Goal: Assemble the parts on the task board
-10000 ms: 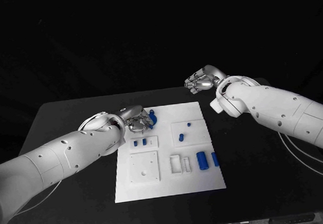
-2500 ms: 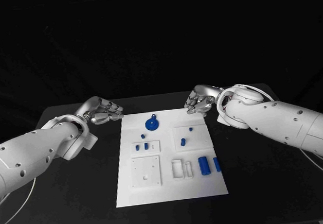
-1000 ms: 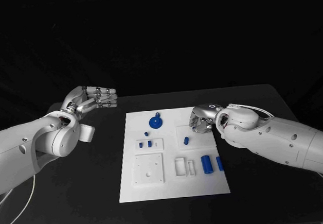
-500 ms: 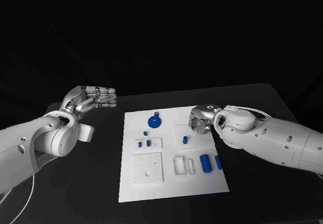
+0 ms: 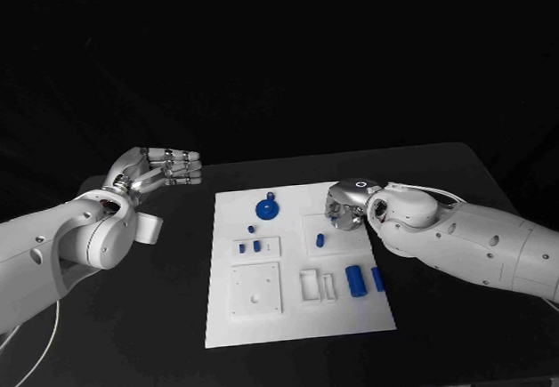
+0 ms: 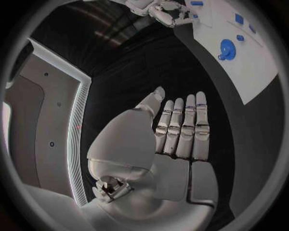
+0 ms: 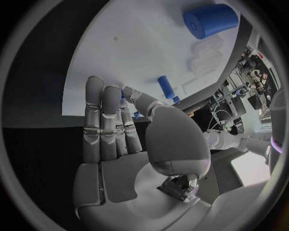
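So the task board (image 5: 302,321) sits flat in the middle of the tabletop (image 5: 481,322), long side running from the near edge toward the far edge, with the blue parts scattered on it: a round blue piece (image 5: 266,209) up near the board's far end, a couple of tiny blue pegs (image 5: 248,246) in a small recessed frame on its left side, one small peg (image 5: 319,240) more to the right, and two bigger blue cylinders (image 5: 354,279) lying side by side toward the right edge. Compared with a couple of seconds ago, the right robot hand (image 5: 345,205) has come in from off the board's far right corner and is now down over the right part of the board, right by that single peg; in its wrist view the fingers (image 7: 103,120) are curled, with the thumb close to their tips at another tiny blue peg, holding nothing. The left robot hand (image 5: 160,171) has backed away from the board toward the tabletop's far left corner, flat, fingers together, empty too. Looks like the right side is taking the next pick, probably the tiny peg at its fingertips, and nothing's been grabbed yet.
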